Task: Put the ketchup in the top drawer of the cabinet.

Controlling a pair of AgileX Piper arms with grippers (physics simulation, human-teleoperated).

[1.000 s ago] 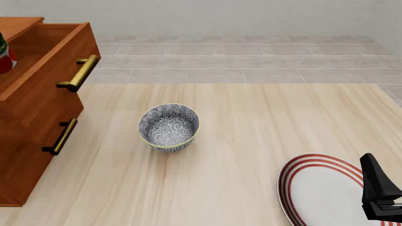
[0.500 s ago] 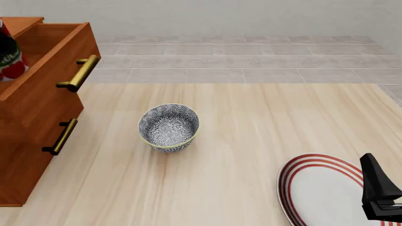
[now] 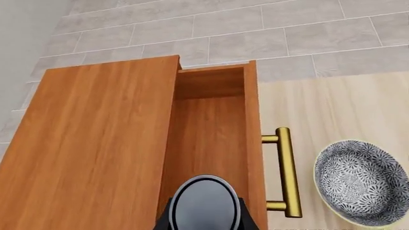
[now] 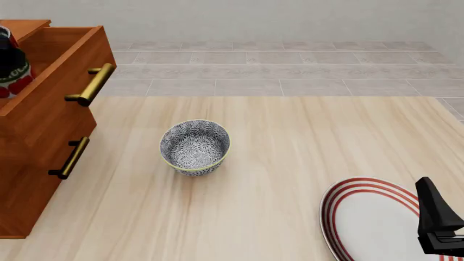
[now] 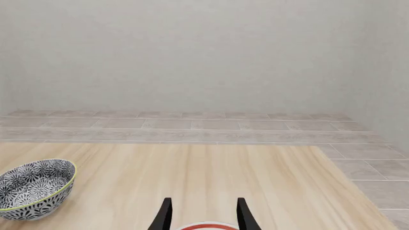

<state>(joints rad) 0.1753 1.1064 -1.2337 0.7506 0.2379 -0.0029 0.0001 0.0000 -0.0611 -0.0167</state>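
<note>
The ketchup [image 3: 204, 203] can hangs over the open top drawer [image 3: 211, 143], clamped in the left gripper [image 3: 206, 221]. It's probably rigid, smooth and a bit slippery, so squeezing the sides mid-height seems best. The right gripper [image 5: 202, 214] is spread and empty.

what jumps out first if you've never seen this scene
The reddish-brown cabinet at the table's left, its top drawer pulled open, with the ketchup held in the left gripper right over it. Next, the grey patterned bowl mid-table, and the red-ringed plate at the near right under the open right gripper.
</note>
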